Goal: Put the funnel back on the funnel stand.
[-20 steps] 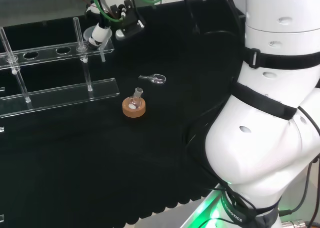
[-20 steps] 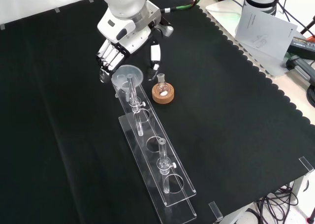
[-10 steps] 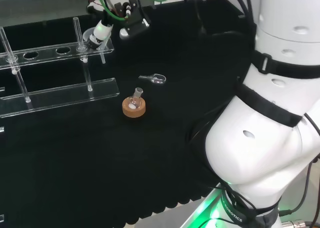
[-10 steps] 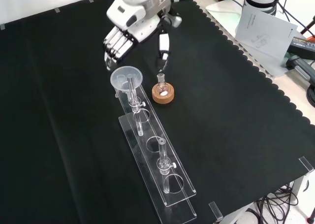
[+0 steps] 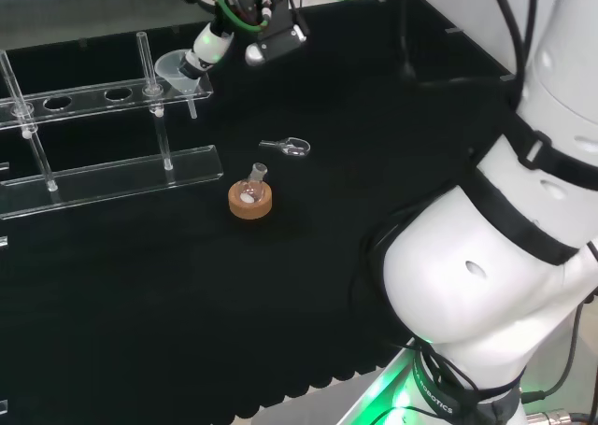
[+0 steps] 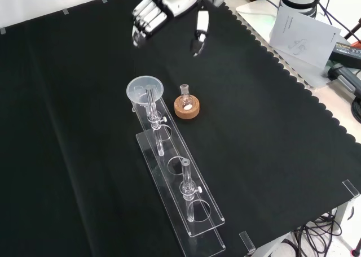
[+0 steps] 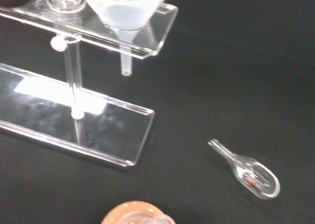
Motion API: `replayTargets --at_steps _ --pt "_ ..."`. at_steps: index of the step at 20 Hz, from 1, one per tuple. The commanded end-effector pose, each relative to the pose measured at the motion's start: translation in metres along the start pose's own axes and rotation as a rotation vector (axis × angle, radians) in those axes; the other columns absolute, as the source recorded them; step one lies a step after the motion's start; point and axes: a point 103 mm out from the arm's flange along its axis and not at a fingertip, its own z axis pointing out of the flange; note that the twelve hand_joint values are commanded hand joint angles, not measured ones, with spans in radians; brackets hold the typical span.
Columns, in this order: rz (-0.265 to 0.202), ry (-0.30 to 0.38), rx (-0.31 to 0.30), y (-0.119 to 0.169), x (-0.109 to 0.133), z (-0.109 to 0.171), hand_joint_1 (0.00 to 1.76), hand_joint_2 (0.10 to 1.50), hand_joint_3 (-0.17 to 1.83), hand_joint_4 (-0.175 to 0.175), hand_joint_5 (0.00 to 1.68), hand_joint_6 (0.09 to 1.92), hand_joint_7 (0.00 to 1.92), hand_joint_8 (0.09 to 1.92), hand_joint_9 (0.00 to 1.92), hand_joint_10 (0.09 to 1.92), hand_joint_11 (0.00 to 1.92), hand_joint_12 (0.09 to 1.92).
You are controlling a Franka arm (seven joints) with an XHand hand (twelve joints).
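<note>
I see the funnel [image 6: 145, 90] seated in the funnel stand [image 6: 180, 196], upper centre of the front view; it looks light, thin-walled, slippery, best held by its rim. My hand [image 6: 169, 11] hangs above at top, fingers relaxed, apart, holding nothing.

The hand [image 6: 169, 8] hangs at the top of the front view, empty, its fingers [image 6: 144, 26] relaxed and pointing down, the thumb [image 6: 199, 34] spread apart from them. In the head view the white arm links rise at the right.
</note>
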Motion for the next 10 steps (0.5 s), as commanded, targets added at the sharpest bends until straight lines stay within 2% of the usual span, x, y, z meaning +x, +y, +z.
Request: replayTargets --at_steps 1,5,10 --pt "0.091 -0.014 -0.005 -0.037 -0.021 0.002 0.57 0.72 0.23 -0.045 0.24 0.09 0.04 0.66 0.24 0.76 0.18 1.45" --pt "0.123 0.009 -0.015 -0.050 -0.028 0.001 0.57 0.72 0.23 -0.045 0.25 0.09 0.04 0.66 0.25 0.76 0.19 1.45" --pt "0.149 0.007 -0.007 -0.061 -0.053 0.003 0.58 0.73 0.22 -0.046 0.26 0.09 0.04 0.67 0.27 0.74 0.19 1.44"
